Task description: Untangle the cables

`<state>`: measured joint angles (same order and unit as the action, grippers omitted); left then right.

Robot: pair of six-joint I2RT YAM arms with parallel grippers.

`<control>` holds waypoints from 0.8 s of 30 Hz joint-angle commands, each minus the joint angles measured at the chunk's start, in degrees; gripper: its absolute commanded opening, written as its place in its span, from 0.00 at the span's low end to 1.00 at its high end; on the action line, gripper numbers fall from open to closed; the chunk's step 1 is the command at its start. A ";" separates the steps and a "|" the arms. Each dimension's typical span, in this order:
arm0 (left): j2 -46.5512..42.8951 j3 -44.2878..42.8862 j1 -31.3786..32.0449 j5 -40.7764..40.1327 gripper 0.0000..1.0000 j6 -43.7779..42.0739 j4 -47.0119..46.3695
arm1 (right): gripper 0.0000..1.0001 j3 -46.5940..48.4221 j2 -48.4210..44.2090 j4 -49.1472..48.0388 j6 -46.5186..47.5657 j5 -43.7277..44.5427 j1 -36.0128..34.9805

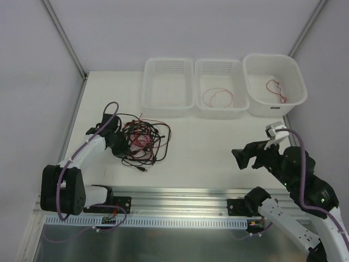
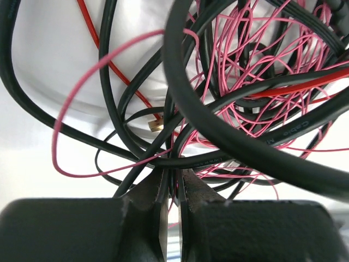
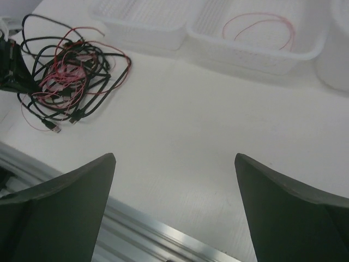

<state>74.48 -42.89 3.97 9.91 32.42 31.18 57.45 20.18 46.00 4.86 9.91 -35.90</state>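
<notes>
The cables (image 1: pixel 143 141) lie in one tangle of black cords and thin red and pink wires on the left of the table, also seen in the right wrist view (image 3: pixel 71 76). My left gripper (image 1: pixel 121 143) is pushed into the tangle's left side. In the left wrist view it (image 2: pixel 173 177) is shut, with a black cord (image 2: pixel 163 180) and a thin pink wire pinched between its tips. Black loops and pink wire (image 2: pixel 256 71) fill the space above it. My right gripper (image 1: pixel 245 158) hangs open over bare table at the right, nothing between its fingers (image 3: pixel 174 158).
Three white baskets stand along the back. The left basket (image 1: pixel 169 107) holds nothing, the middle basket (image 1: pixel 221 113) holds a red wire loop (image 1: pixel 218 97), and the right tub (image 1: pixel 272 111) holds a red wire (image 1: pixel 276 90). A metal rail (image 1: pixel 180 194) runs along the near edge.
</notes>
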 commanded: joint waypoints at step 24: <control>18.16 -30.32 39.80 0.81 0.07 -8.61 1.87 | 0.97 -17.20 8.91 -15.34 -11.46 -15.99 -0.57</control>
<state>92.60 -70.22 42.68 9.13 27.83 32.42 40.07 29.63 33.39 -5.15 -9.19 -36.05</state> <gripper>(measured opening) 0.064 0.968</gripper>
